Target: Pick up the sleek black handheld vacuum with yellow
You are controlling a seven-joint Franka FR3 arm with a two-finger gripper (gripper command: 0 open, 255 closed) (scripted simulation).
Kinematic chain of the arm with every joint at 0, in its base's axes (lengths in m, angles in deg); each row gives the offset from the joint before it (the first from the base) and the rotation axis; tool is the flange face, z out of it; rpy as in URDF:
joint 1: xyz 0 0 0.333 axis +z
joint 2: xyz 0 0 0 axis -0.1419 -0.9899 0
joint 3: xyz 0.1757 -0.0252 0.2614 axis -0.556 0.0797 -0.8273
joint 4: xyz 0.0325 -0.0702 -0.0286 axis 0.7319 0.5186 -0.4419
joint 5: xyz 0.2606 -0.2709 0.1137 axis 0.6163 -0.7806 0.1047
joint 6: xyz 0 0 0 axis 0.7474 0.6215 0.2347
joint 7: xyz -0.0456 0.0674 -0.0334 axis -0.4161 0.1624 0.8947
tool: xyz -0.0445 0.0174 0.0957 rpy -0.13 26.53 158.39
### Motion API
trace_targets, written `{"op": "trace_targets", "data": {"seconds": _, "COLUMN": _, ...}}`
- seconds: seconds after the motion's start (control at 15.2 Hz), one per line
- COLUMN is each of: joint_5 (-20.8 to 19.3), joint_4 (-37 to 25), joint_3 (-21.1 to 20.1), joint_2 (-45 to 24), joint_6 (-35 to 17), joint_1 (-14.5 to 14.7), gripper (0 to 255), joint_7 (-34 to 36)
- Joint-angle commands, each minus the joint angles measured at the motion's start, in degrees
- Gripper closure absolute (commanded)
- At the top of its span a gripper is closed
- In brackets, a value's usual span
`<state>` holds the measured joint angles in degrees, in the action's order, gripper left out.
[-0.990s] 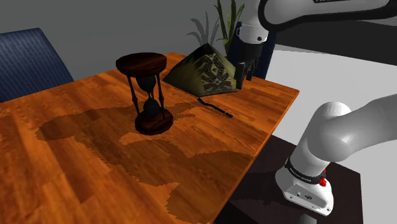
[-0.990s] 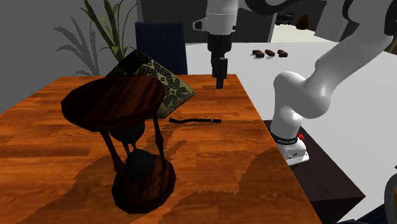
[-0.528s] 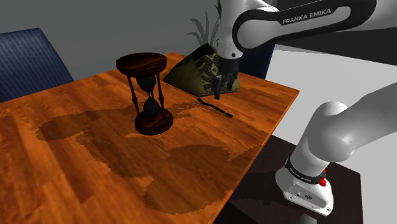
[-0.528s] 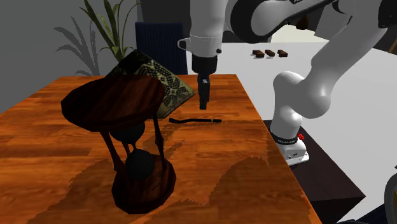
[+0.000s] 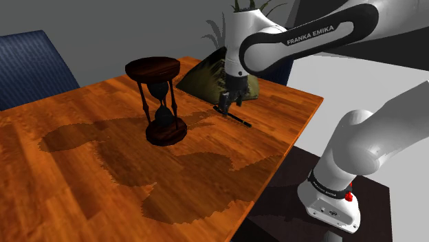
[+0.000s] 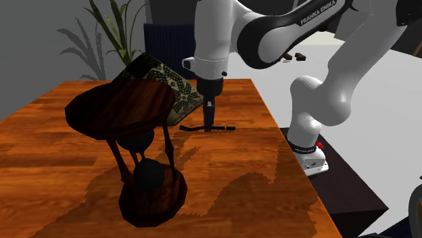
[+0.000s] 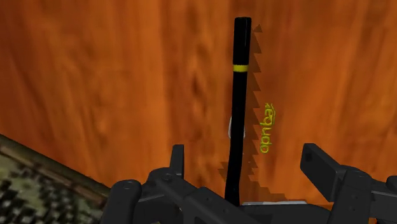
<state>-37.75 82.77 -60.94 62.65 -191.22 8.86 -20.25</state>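
A slim black stick-shaped handheld vacuum (image 5: 238,121) (image 6: 223,127) (image 7: 240,76) with 1 narrow yellow ring near one end lies flat on the orange-brown wooden counter (image 5: 82,172) (image 6: 223,182) (image 7: 114,76). It sits near the edge of the counter closest to the robot's stand, just in front of an olive-green cushion with a black woven pattern (image 5: 203,77) (image 6: 166,81) (image 7: 38,184), and apart from it.

The white Franka arm (image 5: 302,34) (image 6: 270,34) points straight down over the vacuum. The jaws hang low over the end of the vacuum nearer the cushion. In the wrist view they stand wide, 1 finger on each side of the black shaft, and neither finger touches it. The shaft runs away from the hand, closer to one finger than to the other. Yellow lettering shows just beside the shaft; I cannot read it. Whether the fingertips reach the counter I cannot tell.

A dark wooden hourglass with 2 round end plates (image 5: 159,103) (image 6: 138,155) stands upright on the counter, well apart from the vacuum. A green potted plant (image 5: 220,27) (image 6: 115,27) rises behind the cushion. A dark blue chair (image 5: 31,62) stands at the shoulder view's left.
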Motion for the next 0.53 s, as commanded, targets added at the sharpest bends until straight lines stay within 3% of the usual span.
{"op": "trace_targets", "data": {"seconds": 0.0, "joint_5": 0.00, "joint_4": 1.25, "joint_3": -0.09, "joint_2": -0.48, "joint_6": -1.77, "joint_1": -0.01, "gripper": 0, "joint_7": 0.04}}
{"op": "trace_targets", "data": {"seconds": 0.13, "joint_5": 0.00, "joint_4": 1.59, "joint_3": -0.12, "joint_2": -0.63, "joint_6": -2.26, "joint_1": -0.01, "gripper": 0, "joint_7": 0.06}}
{"op": "trace_targets", "data": {"seconds": 0.2, "joint_5": -0.03, "joint_4": 1.55, "joint_3": -0.07, "joint_2": -0.75, "joint_6": -2.35, "joint_1": -0.06, "gripper": 255, "joint_7": -0.01}}
{"op": "trace_targets", "data": {"seconds": 0.46, "joint_5": -0.05, "joint_4": 1.48, "joint_3": -0.07, "joint_2": -0.82, "joint_6": -2.33, "joint_1": -0.07, "gripper": 255, "joint_7": -0.01}}
